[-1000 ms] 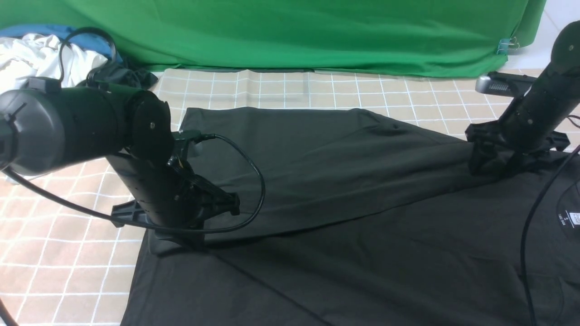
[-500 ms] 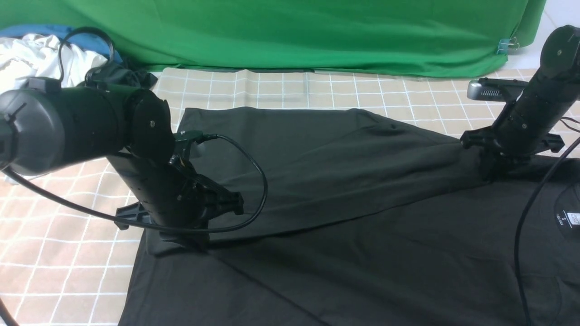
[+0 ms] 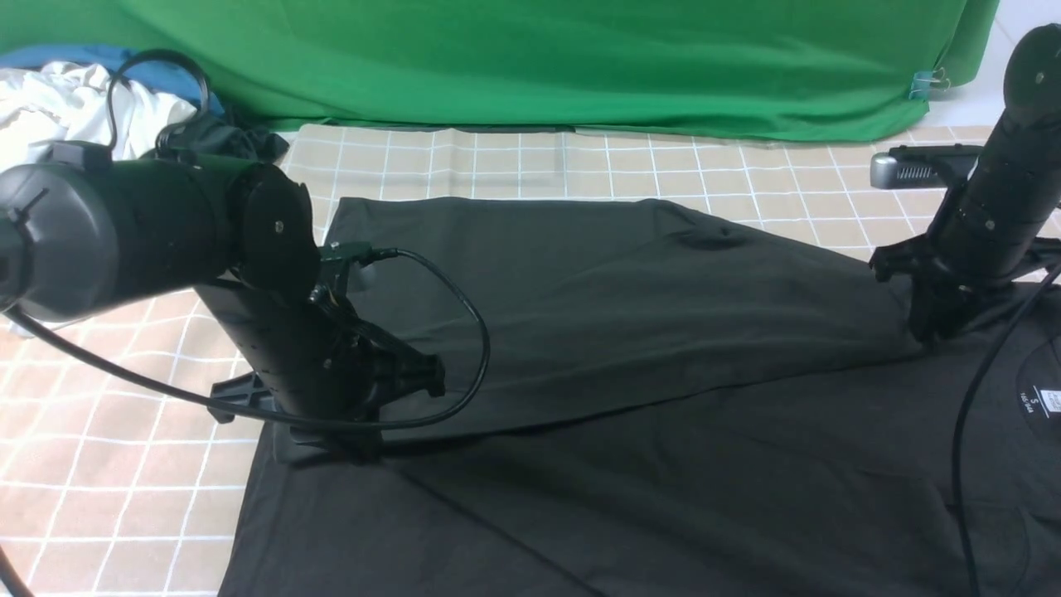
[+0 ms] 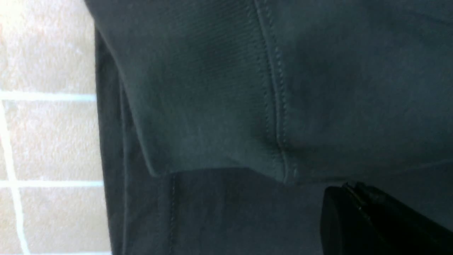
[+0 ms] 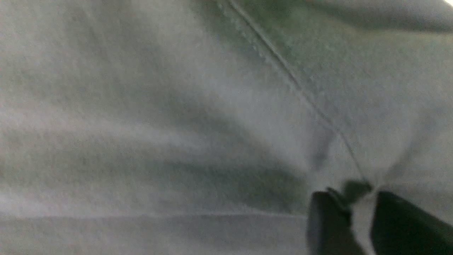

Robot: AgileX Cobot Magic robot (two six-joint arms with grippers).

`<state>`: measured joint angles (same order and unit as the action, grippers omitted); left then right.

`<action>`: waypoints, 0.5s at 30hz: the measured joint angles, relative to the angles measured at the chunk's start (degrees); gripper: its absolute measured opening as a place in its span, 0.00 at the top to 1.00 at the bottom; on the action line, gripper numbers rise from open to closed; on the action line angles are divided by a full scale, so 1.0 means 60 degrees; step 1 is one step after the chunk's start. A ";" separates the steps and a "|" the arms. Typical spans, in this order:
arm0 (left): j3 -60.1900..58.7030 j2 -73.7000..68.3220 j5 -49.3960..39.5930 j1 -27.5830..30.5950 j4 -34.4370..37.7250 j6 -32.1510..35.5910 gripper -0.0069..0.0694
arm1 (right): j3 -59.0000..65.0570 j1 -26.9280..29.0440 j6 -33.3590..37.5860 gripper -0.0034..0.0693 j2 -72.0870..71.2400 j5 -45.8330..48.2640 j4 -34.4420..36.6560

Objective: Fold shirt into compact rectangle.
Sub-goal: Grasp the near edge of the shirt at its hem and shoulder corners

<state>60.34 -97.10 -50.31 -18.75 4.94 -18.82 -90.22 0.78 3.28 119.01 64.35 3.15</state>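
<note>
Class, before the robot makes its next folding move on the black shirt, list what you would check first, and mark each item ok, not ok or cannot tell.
1. Left end effector shut by the flap's corner: ok.
2. Right end effector gripping the shirt: cannot tell; fingers apart, cloth between, view blurred.
3. Flap smooth: not ok; a pucker near its far edge.
4. Left arm's cable away from the flap: not ok; it loops across it.
5. Other clothes off the shirt: ok.

Green backdrop (image 3: 530, 66), checked tan mat (image 3: 530, 166) — white clothes (image 3: 50, 108) (far left)
</note>
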 joint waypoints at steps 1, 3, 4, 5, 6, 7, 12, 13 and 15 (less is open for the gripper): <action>0.0000 0.0015 -0.0046 0.0000 -0.0036 -0.0003 0.89 | 0.0000 0.0000 0.0000 0.54 0.0000 0.0116 -0.0009; -0.0011 0.0232 -0.0159 0.0000 -0.0195 -0.0096 0.89 | -0.0033 0.0000 0.0011 0.47 0.0000 0.0591 -0.0140; -0.0011 0.0427 -0.0235 0.0000 -0.0355 -0.0228 0.89 | -0.0033 0.0000 0.0018 0.46 -0.0062 0.0687 -0.0256; -0.0011 0.0741 -0.0333 0.0000 -0.0500 -0.0327 0.89 | 0.0001 0.0000 0.0018 0.47 -0.0141 0.0726 -0.0316; -0.0011 0.0928 -0.0453 0.0000 -0.0599 -0.0407 0.89 | 0.0081 0.0000 0.0018 0.49 -0.0234 0.0726 -0.0357; -0.0035 0.1411 -0.0696 0.0000 -0.0719 -0.0585 0.89 | 0.0317 0.0000 0.0018 0.55 -0.0635 0.0726 -0.0378; -0.0985 0.3249 -0.1625 -0.0065 -0.0267 -0.1035 0.89 | 0.1916 0.0000 0.0018 0.82 -0.2668 0.0511 -0.0244; -0.1206 0.3450 -0.1692 -0.0107 -0.0200 -0.1104 0.89 | 0.2184 0.0000 0.0018 0.85 -0.3092 0.0374 -0.0197; -0.2115 0.4015 -0.1888 -0.0325 -0.0042 -0.1510 0.89 | 0.3119 0.0000 0.0018 0.90 -0.4139 -0.0189 0.0083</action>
<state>47.64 -73.01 -61.64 -20.70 4.69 -27.89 -71.50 0.78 3.39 94.17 63.21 3.65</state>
